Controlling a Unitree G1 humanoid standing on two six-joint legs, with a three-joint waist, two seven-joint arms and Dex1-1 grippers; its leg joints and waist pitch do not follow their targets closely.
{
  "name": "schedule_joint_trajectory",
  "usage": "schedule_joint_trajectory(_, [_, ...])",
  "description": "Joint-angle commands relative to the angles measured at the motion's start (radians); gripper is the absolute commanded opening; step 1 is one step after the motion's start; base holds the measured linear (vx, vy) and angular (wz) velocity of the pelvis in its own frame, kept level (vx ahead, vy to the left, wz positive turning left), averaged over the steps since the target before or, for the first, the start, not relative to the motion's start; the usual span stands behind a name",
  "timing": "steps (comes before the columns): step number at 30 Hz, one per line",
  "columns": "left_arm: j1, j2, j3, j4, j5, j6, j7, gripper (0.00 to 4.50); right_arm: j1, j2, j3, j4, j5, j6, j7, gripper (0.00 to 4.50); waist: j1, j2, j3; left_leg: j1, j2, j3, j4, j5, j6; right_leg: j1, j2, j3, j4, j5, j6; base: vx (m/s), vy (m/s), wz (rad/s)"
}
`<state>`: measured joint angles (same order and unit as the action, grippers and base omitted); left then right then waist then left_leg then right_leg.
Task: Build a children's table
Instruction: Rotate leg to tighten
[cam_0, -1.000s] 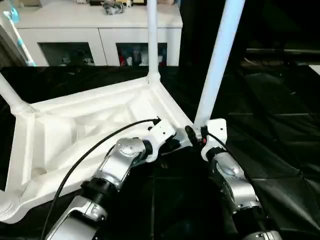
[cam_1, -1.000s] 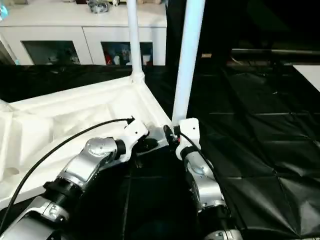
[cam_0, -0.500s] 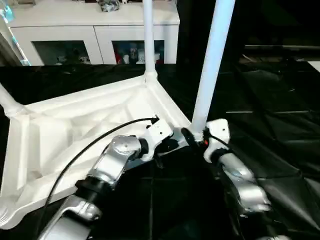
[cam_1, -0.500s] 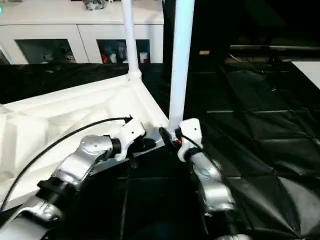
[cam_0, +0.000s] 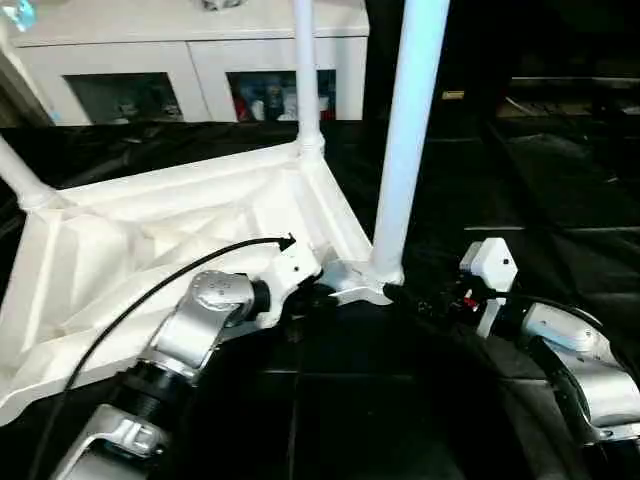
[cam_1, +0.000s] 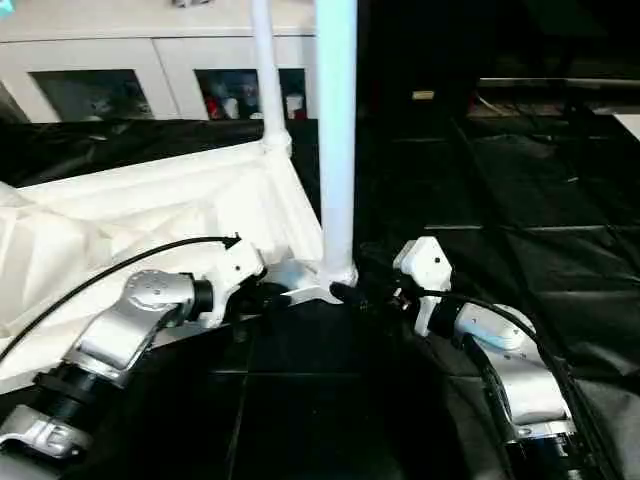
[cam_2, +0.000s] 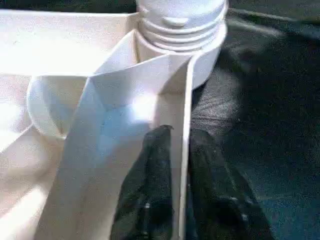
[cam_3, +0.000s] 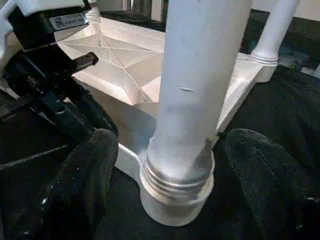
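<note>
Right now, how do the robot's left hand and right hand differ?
The left hand pinches the tabletop's thin rim between nearly closed fingers; the right hand is wide open, its fingers apart from the leg and holding nothing. Both sit by the same corner socket.

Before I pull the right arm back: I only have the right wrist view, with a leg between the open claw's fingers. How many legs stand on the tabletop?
Observer: Three show in the head views: the near leg at your right claw, a far leg, and a third leg at the upturned tabletop's far left corner.
Operator: Does the near one stand straight?
Observer: Roughly upright in both head views, rising past the top edge, much like the far leg.
Operator: What lies to the right of my claw?
Observer: The black sheet of the big table; a white glass-door cabinet stands beyond its far edge, but to your claw's left.
</note>
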<state>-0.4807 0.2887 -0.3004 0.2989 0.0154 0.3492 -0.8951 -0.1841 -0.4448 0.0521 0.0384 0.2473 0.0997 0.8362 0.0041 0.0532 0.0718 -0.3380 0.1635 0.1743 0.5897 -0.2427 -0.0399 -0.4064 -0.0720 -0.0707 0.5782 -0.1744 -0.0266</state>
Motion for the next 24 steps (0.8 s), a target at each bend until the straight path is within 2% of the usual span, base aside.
schedule_joint_trajectory(1, [0.017, -0.001, -0.018, 0.027, 0.006, 0.028, 0.015, 1.05, 0.013, -0.003, 0.0, -0.036, 0.023, 0.011, 0.004, 3.79, 0.006, -0.013, -0.05, -0.012, 0.063, -0.019, -0.066, -0.089, 0.136, 0.056, -0.074, 0.052, -0.072, -0.258, -0.256, 0.0, 0.0, 0.0])
schedule_joint_trajectory(3, [0.016, 0.0, -0.022, 0.027, 0.011, 0.027, 0.017, 1.05, 0.015, -0.005, 0.002, -0.042, 0.026, 0.013, 0.006, 3.79, 0.007, -0.006, -0.052, -0.011, 0.064, -0.02, -0.066, -0.086, 0.13, 0.055, -0.073, 0.053, -0.069, -0.24, -0.253, 0.0, 0.0, 0.0])
schedule_joint_trajectory(6, [0.009, 0.003, -0.025, 0.024, 0.025, 0.043, 0.023, 1.05, 0.027, -0.009, 0.004, -0.055, 0.031, 0.018, 0.013, 3.79, 0.007, -0.005, -0.057, -0.019, 0.062, -0.023, -0.061, -0.031, 0.154, 0.062, -0.076, 0.052, -0.058, -0.146, -0.263, 0.0, 0.0, 0.0])
schedule_joint_trajectory(9, [0.007, 0.014, -0.035, 0.026, 0.033, 0.05, 0.015, 1.05, 0.03, -0.01, 0.001, -0.057, 0.027, 0.02, 0.015, 3.79, 0.007, -0.004, -0.057, -0.021, 0.059, -0.022, -0.059, -0.027, 0.163, 0.063, -0.077, 0.05, -0.06, -0.157, -0.262, 0.0, 0.0, 0.0])
schedule_joint_trajectory(10, [0.008, 0.035, -0.057, 0.033, 0.047, 0.053, -0.008, 0.88, 0.031, -0.012, -0.001, -0.059, 0.026, 0.023, 0.015, 3.79, 0.006, -0.005, -0.057, -0.021, 0.059, -0.022, -0.059, -0.033, 0.162, 0.063, -0.077, 0.05, -0.062, -0.177, -0.256, 0.0, 0.0, 0.0])
schedule_joint_trajectory(12, [0.007, 0.041, -0.065, 0.038, 0.048, 0.064, -0.021, 0.88, 0.029, -0.013, -0.003, -0.057, 0.026, 0.024, 0.015, 3.79, 0.005, -0.004, -0.057, -0.02, 0.059, -0.023, -0.06, -0.034, 0.158, 0.063, -0.076, 0.049, -0.063, -0.198, -0.245, 0.0, 0.0, 0.0])
schedule_joint_trajectory(17, [0.0, 0.043, -0.069, 0.044, 0.027, 0.088, -0.052, 0.47, 0.021, -0.012, -0.007, -0.045, 0.028, 0.021, 0.007, 3.79, 0.005, -0.002, -0.062, -0.02, 0.057, -0.022, -0.055, -0.006, 0.164, 0.064, -0.075, 0.048, -0.058, -0.165, -0.252, 0.0, 0.0, 0.0])
schedule_joint_trajectory(20, [-0.012, 0.034, -0.067, 0.062, 0.024, 0.08, -0.051, 0.27, 0.006, -0.01, -0.015, -0.023, 0.025, 0.014, 0.001, 3.79, 0.006, -0.005, -0.066, -0.02, 0.057, -0.022, -0.052, 0.017, 0.178, 0.065, -0.075, 0.047, -0.054, -0.137, -0.259, 0.0, 0.0, 0.0])
schedule_joint_trajectory(21, [-0.018, 0.028, -0.065, 0.071, 0.018, 0.078, -0.053, 0.09, 0.0, -0.011, -0.018, -0.016, 0.025, 0.012, 0.003, 3.79, 0.006, -0.003, -0.066, -0.019, 0.056, -0.022, -0.052, 0.018, 0.181, 0.064, -0.075, 0.046, -0.055, -0.139, -0.262, 0.0, 0.0, 0.0])
schedule_joint_trajectory(24, [-0.03, 0.015, -0.059, 0.085, 0.002, 0.079, -0.06, 0.02, -0.012, -0.016, -0.019, -0.007, 0.023, 0.011, 0.011, 3.79, 0.007, -0.002, -0.067, -0.02, 0.056, -0.022, -0.051, 0.014, 0.18, 0.065, -0.076, 0.046, -0.055, -0.153, -0.258, 0.0, 0.0, 0.0])
